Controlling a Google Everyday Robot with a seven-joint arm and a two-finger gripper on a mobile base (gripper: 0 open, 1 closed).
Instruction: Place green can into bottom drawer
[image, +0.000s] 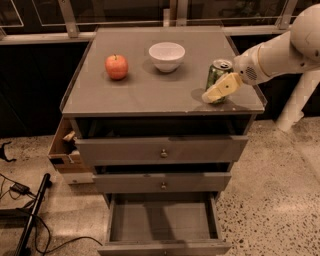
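Note:
The green can stands upright near the right front corner of the cabinet top. My gripper comes in from the right on a white arm and sits low against the can's front side, covering its lower part. The bottom drawer is pulled out below, and its grey inside shows nothing in it.
A red apple and a white bowl sit farther back on the top. The two upper drawers with round knobs are slightly open. A cardboard box stands at the cabinet's left, with cables and a black pole on the floor.

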